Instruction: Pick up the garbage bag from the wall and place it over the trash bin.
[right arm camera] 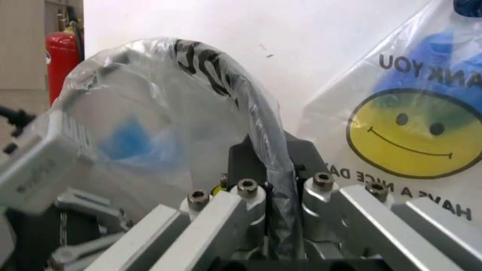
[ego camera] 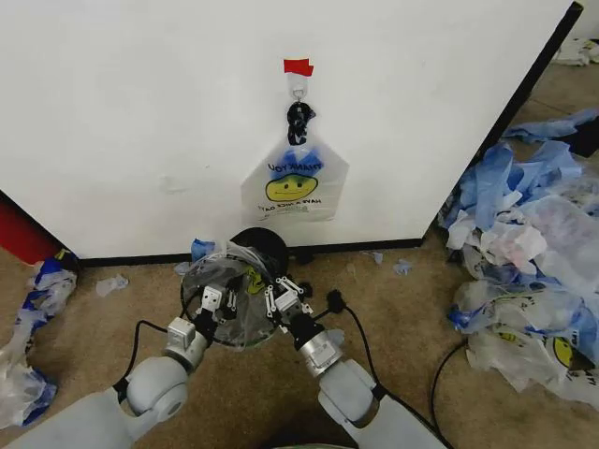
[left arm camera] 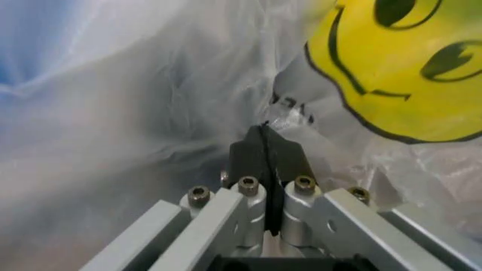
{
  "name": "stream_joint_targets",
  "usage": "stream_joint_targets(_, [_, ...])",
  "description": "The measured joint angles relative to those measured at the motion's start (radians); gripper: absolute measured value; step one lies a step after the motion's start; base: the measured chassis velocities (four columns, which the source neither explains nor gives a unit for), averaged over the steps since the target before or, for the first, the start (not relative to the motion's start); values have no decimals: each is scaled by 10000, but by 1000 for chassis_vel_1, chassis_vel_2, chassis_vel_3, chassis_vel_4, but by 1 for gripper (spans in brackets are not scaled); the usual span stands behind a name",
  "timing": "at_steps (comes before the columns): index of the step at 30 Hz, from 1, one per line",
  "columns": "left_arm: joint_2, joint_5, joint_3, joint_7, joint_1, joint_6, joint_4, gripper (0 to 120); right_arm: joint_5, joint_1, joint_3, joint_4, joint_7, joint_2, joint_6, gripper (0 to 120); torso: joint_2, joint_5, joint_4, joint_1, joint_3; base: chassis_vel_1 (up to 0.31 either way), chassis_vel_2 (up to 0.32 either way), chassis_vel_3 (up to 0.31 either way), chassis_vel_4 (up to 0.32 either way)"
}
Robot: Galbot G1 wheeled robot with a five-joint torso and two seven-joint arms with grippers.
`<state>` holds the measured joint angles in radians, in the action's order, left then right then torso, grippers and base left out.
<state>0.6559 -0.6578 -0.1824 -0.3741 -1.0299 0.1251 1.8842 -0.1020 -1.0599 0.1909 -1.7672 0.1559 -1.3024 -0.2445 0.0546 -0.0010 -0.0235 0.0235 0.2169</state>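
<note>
In the lower centre of the head view we see the trash bin [ego camera: 245,281], a round black wire-mesh basket on the brown floor [ego camera: 402,309], standing just in front of the wall [ego camera: 140,112]. A garbage bag [ego camera: 234,297] of thin clear plastic is draped in and over its mouth, with a bit of yellow print showing through the film. A second bag [ego camera: 294,182] with a yellow smiley face hangs flat on the wall at centre frame, its blue handles knotted on a small hook [ego camera: 298,89] under a strip of red tape [ego camera: 299,66] (this one touches neither hand).

Both arms rise from the bottom edge and converge on the bin. The left hand [ego camera: 208,309] sits at the lower left of the rim, the right hand [ego camera: 281,301] at the lower right, each reaching in over the edge.

In the left wrist view the left hand [left arm camera: 265,149] has its dark fingers pressed tight together, pinching bag film, with the smiley print at upper right. In the right wrist view the right hand [right arm camera: 275,169] is clamped narrowly on a gathered fold of the bag, which arches up and over to the left; the hanging bag lies at the right of that frame.

A heap of loose bags [ego camera: 529,262] lies on the floor at the right.
</note>
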Motion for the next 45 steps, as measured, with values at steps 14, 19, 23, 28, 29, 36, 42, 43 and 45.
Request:
stream_joint_targets(14, [638, -1708, -1388, -1275, 2015, -531, -1103, 0, 171, 31, 47, 75, -291, 4, -128, 0, 0, -1, -2, 1, 0, 0, 0, 0, 0])
stream_joint_targets(19, [823, -1733, -1720, -1420, 2299, -570, -1305, 0, 204, 38, 48, 99, -295, 8, -142, 0, 0, -1, -1, 0, 0, 0, 0, 0, 0])
stream_joint_targets(23, [951, -1725, -1896, -1441, 2468, -570, -1490, 0, 245, 1, 37, 99, -295, 32, -149, 0, 0, -1, -1, 0, 1, 0, 0, 0, 0])
stream_joint_targets(28, [1107, -1683, -2018, -1423, 2664, -531, -1843, 0, 282, -50, 29, 33, -316, 97, -161, 0, 0, -1, 0, 0, 1, 0, 0, 0, 0])
stream_joint_targets(29, [1130, -1677, -2033, -1418, 2691, -522, -1890, 0, 288, -54, 30, 24, -319, 99, -161, 0, 0, -1, 0, 0, 1, 0, 0, 0, 0])
stream_joint_targets(36, [1280, -1637, -2201, -1375, 2927, -406, -2207, 0, 358, -40, 114, -39, -327, 99, -162, 0, 0, -1, -1, 0, 1, 0, 0, 0, 0])
stream_joint_targets(42, [1345, -1594, -2281, -1310, 3076, -304, -2445, 0, 424, -20, 113, -78, -332, 170, -162, 0, 0, -1, -1, 0, 0, 0, 0, 0, 0])
stream_joint_targets(43, [1367, -1584, -2297, -1304, 3096, -285, -2486, 0, 426, -25, 111, -80, -333, 178, -162, 0, 0, -1, -1, 0, 0, 0, 0, 0, 0])
stream_joint_targets(45, [1402, -1569, -2334, -1298, 3132, -270, -2544, 0, 431, -32, 111, -89, -334, 189, -162, 0, 0, -1, -1, 0, 1, 0, 0, 0, 0])
